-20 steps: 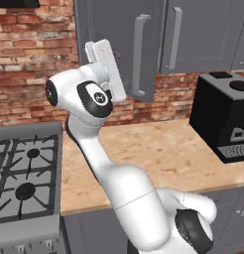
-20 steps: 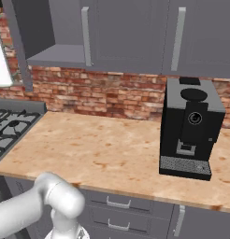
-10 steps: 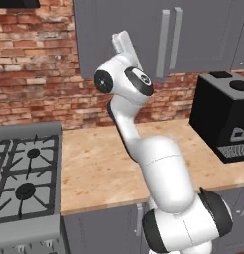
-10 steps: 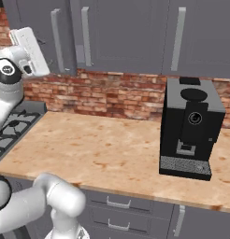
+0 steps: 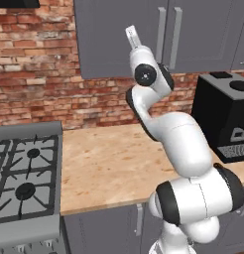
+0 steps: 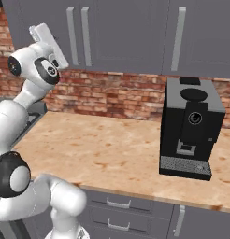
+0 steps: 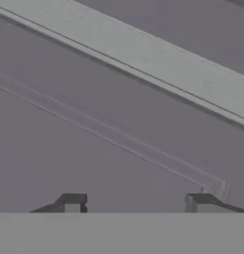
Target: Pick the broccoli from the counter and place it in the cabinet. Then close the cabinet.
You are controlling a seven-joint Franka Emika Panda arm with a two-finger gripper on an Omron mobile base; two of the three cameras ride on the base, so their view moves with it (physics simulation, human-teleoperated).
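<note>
Up against the cabinet door, the gripper holds its 2 fingertips apart and empty, likely pressing it shut. The doors look closed, so the broccoli is presumably inside.

Glossy white rounded arm, black joint caps, dark-tipped tool.

Shut cabinet doors face the tool; counter lies open.
</note>
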